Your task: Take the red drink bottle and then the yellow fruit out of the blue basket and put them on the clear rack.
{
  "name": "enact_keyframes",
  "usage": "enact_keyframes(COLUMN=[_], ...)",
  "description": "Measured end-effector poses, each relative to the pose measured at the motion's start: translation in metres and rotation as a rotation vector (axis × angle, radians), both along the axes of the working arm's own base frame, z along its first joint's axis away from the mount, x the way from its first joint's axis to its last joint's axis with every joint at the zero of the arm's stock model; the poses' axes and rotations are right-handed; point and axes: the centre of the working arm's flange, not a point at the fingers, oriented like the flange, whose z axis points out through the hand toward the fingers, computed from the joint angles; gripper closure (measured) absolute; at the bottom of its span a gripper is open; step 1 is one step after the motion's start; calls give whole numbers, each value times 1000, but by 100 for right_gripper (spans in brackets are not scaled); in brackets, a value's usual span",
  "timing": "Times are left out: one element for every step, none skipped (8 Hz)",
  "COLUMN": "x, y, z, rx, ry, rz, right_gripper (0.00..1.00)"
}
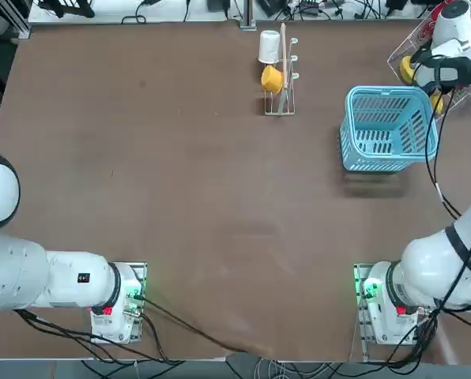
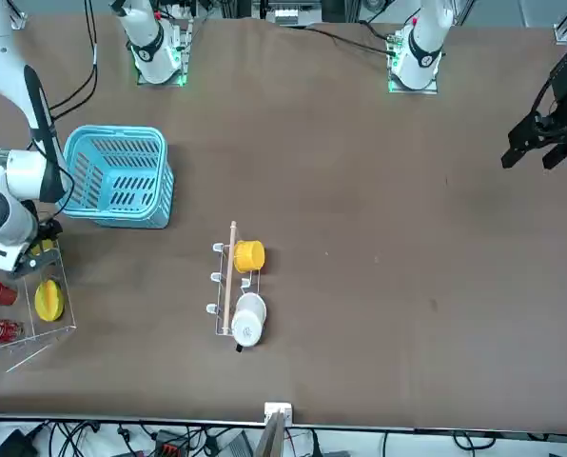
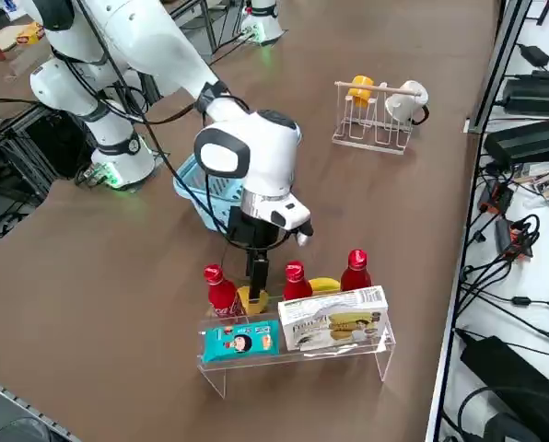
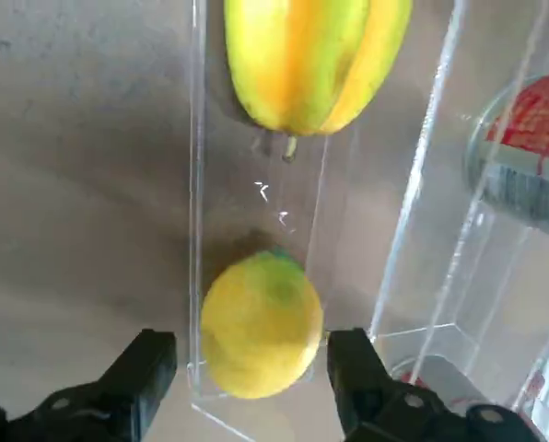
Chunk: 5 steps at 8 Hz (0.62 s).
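Observation:
My right gripper [image 4: 247,354] hangs open over the clear rack [image 3: 297,357] at the table's far right. The yellow fruit [image 4: 261,324], a small lemon, lies on the rack between the fingers [image 4: 150,364], with a gap on at least one side. In the side view the gripper [image 3: 254,276] reaches down among three red bottles [image 3: 296,279] that stand on the rack. I cannot tell which of them is the red drink bottle. The blue basket [image 1: 386,91] stands beside the rack, and nothing shows inside it.
A larger yellow-green fruit [image 4: 316,55] lies on the rack just beyond the lemon. A blue packet [image 3: 239,341] and a white box [image 3: 334,318] fill the rack's front tier. A wire cup stand [image 1: 279,106] holds a yellow cup [image 1: 272,78] and a white cup [image 1: 269,46].

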Motion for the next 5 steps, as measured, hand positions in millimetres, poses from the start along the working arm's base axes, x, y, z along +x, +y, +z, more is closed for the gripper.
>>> enact_keyframes(x=[3,5,7,10,14], y=[0,0,2,7,16], z=[6,14,27,43,65], rx=[-3,-4,5,26,54], ry=[-11,-18,-22,-24,-24], rz=[0,-7,-32,-71,-112], right_gripper=[0,0,0,0,0])
